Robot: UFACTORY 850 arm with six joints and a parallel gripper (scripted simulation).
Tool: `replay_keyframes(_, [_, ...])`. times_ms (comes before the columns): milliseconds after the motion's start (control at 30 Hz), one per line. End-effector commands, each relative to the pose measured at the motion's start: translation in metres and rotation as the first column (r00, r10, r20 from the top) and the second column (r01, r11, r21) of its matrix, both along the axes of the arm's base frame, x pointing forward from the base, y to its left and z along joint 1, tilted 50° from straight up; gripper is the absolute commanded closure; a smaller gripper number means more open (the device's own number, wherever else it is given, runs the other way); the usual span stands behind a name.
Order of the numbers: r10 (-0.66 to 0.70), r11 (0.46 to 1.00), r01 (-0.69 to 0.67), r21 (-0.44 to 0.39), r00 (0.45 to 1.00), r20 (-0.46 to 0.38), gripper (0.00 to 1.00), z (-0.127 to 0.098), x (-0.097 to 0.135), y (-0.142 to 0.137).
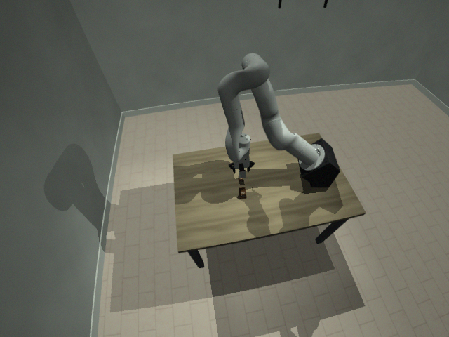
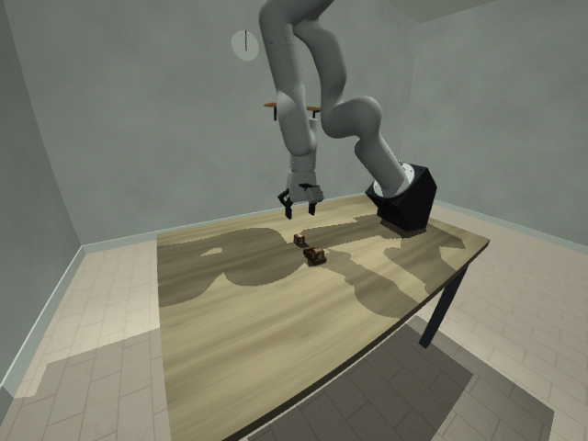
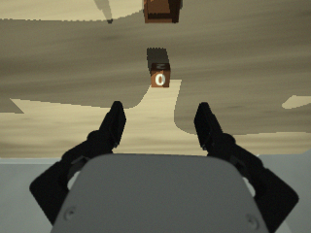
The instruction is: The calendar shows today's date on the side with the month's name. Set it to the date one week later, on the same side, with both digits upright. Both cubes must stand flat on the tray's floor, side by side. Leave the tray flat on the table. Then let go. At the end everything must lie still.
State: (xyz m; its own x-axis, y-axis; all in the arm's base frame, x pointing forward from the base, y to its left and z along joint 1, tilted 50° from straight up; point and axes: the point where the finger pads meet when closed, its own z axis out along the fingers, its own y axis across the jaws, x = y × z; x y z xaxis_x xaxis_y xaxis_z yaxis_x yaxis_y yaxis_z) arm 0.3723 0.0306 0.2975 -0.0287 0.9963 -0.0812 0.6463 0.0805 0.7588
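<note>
A small brown cube lies alone on the wooden table, showing a white 0 toward the wrist camera. It also shows in the exterior view and in the top view. The brown calendar tray stands just beyond it on the table, with a cube in it whose digit I cannot read. The tray also shows in the top view and at the top edge of the wrist view. My gripper hangs above the loose cube, wide open and empty; it also shows in the exterior view.
The arm's black base stands at the table's far right corner. Dark arm shadows fall across the table top around the cube and tray.
</note>
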Motion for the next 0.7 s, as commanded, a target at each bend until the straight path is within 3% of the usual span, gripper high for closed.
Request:
replay_keyframes(0, [0.005,1.000,-0.005,0.014,1.000,0.009,0.00,0.001,0.006,0.022])
replay_keyframes(67, [0.008,1.000,-0.008,0.025,1.000,0.014,0.00,0.001,0.010,0.056])
replay_keyframes(133, [0.008,1.000,-0.008,0.025,1.000,0.014,0.00,0.001,0.010,0.056])
replay_keyframes(200, [0.006,1.000,-0.006,0.021,1.000,0.011,0.00,-0.003,0.008,0.092])
replay_keyframes(433, [0.000,1.000,0.000,0.000,1.000,0.000,0.00,-0.010,-0.004,0.127])
replay_keyframes(467, [0.000,1.000,0.000,0.000,1.000,0.000,0.51,-0.010,-0.004,0.127])
replay_keyframes(667, [0.000,1.000,0.000,0.000,1.000,0.000,0.51,-0.010,-0.004,0.127])
